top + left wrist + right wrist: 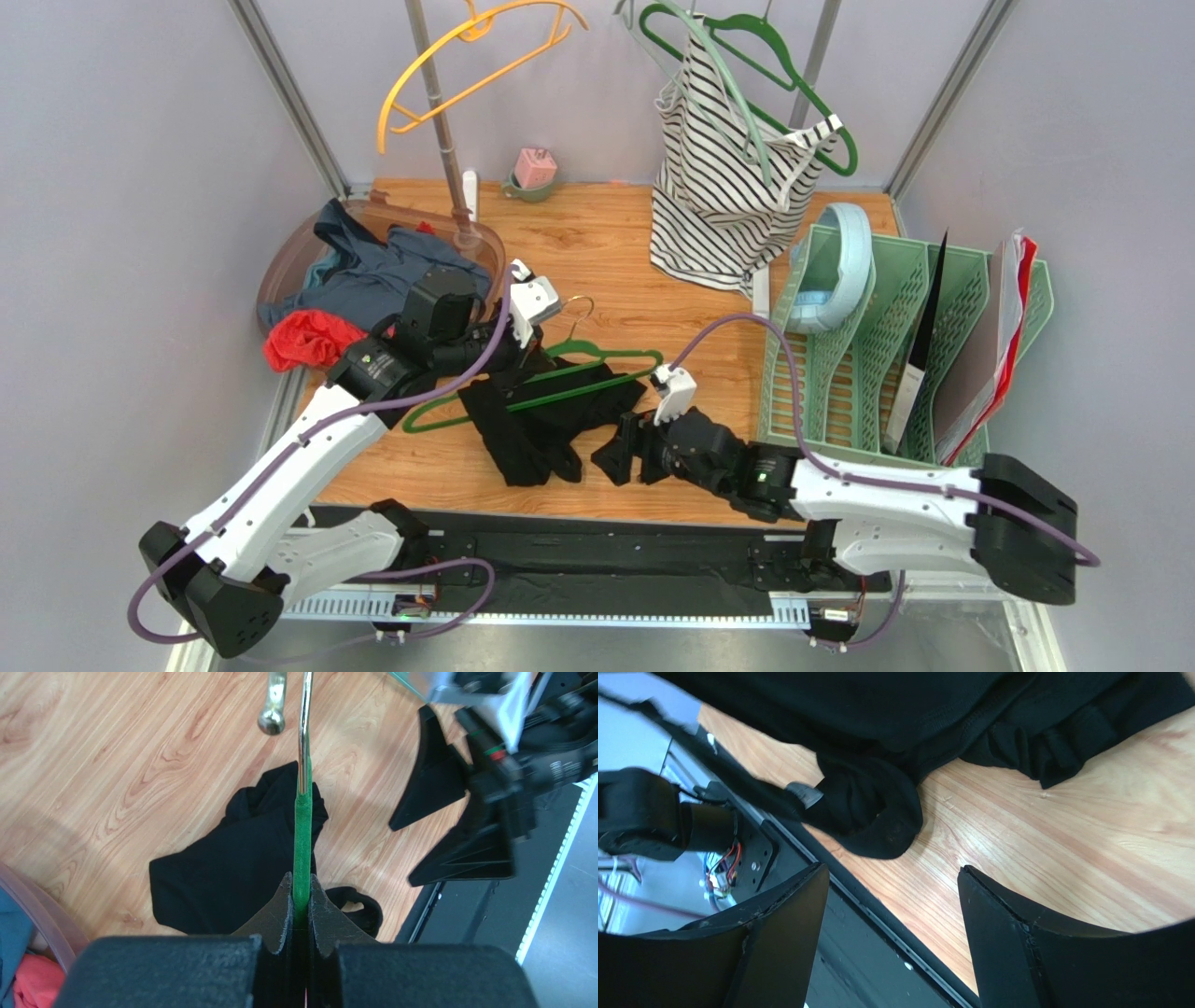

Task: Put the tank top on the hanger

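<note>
The dark green hanger (589, 367) is held up above the wooden table, partly over the black tank top (540, 420). My left gripper (491, 357) is shut on the hanger; in the left wrist view the green bar (302, 840) runs edge-on from between the jaws (302, 897) up to its metal hook (304, 735), above the crumpled tank top (224, 875). My right gripper (624, 451) is open and empty just right of the tank top, near the table's front edge. In the right wrist view its jaws (892, 882) stand wide apart, short of a strap loop of the tank top (878, 812).
A striped top (730, 182) hangs at the back on hangers. A yellow hanger (477, 56) hangs on a pole. A green rack (912, 336) stands at the right. A basin (302, 238) with a blue-grey garment (379, 266) and a red cloth (309, 336) is at the left.
</note>
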